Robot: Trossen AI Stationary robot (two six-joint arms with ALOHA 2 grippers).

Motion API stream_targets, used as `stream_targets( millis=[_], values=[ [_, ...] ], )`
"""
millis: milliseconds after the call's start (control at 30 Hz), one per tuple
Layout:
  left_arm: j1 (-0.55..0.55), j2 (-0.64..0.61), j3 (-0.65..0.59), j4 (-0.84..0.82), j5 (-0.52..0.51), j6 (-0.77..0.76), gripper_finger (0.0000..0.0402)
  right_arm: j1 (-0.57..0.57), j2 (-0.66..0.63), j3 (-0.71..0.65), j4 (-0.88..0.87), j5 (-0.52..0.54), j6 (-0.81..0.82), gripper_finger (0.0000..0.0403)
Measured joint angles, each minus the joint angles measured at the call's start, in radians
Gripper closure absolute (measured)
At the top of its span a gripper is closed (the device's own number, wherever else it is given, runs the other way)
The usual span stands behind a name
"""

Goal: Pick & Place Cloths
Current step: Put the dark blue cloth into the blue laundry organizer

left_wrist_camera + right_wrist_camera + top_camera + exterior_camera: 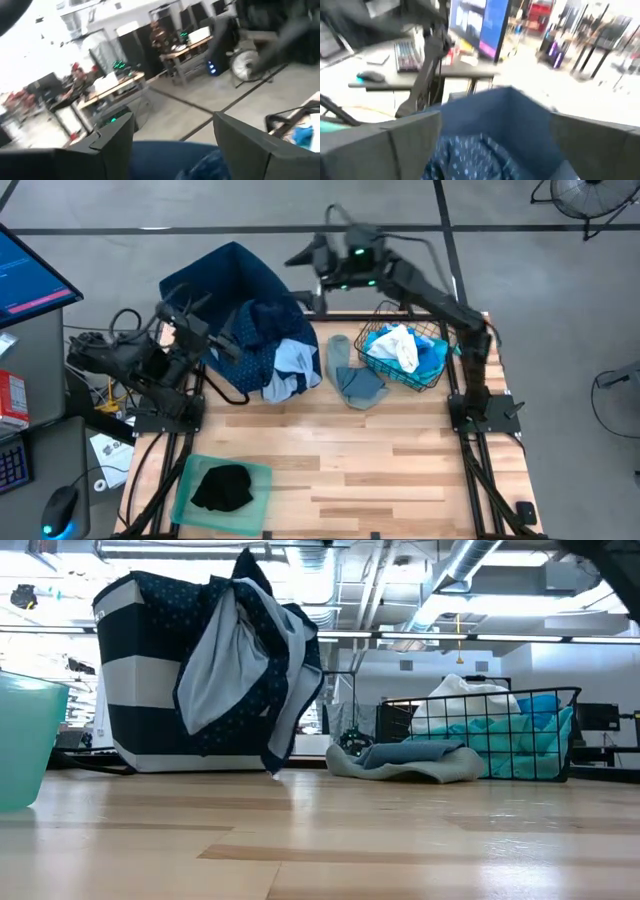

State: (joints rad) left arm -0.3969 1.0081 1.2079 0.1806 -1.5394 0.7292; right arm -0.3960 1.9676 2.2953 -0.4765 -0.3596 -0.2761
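Note:
The dark blue bin (225, 280) stands at the table's far left. A dotted navy cloth (262, 345) and a pale blue cloth (298, 360) spill over its near-right rim down to the table; they also drape the bin in the low view (250, 670). A grey cloth (355, 383) lies flat on the wood. White, turquoise and bright blue cloths (403, 348) fill the wire basket (437, 370). A black cloth (222, 486) lies in the green tray (255, 510). My left gripper (228, 345) (172, 120) is open beside the bin's near-left side. My right gripper (298, 258) (495, 120) is open, up beyond the bin's far-right corner, facing the dotted cloth (465, 155).
The wire basket sits at the table's far right and the green tray at its near-left corner, with bare wood between them. A desk with a monitor (30, 275), keyboard and mouse stands left of the table. People sit at desks far off in the room (160, 37).

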Motion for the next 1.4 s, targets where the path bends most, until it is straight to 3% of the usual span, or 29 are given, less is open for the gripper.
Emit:
stream_targets(
  millis=[200,533,767,867,1067,1200,1300,1400],
  values=[
    [0.034,0.052,0.000,-0.026,0.177,-0.075,0.0146,-0.004,-0.142,0.000,-0.105,0.006,0.046,0.0032],
    [0.272,0.277,0.000,-0.397,0.742,-0.268,0.0146,-0.007,-0.358,-0.001,-0.380,0.055,0.004,0.0051],
    [0.414,0.480,0.000,-0.477,0.992,-0.260,0.0143,-0.025,-0.408,0.000,-0.487,0.055,0.005,0.0054],
    [0.418,0.557,0.000,-0.524,0.968,-0.228,0.0142,-0.033,-0.409,-0.001,-0.542,0.055,0.005,0.0053],
    [0.417,0.666,0.002,-0.606,0.659,-0.120,0.0141,-0.045,-0.411,-0.007,-0.615,0.053,0.004,0.0060],
    [0.410,0.687,0.000,-0.624,0.522,-0.009,0.0151,-0.046,-0.412,-0.010,-0.622,0.053,0.005,0.0066],
    [0.409,0.681,0.000,-0.618,0.481,-0.001,0.0195,-0.046,-0.416,-0.010,-0.623,0.052,0.005,0.0072],
    [0.410,0.652,0.007,-0.613,0.449,-0.003,0.0282,-0.045,-0.418,-0.010,-0.623,0.050,0.005,0.0077]
  ],
)
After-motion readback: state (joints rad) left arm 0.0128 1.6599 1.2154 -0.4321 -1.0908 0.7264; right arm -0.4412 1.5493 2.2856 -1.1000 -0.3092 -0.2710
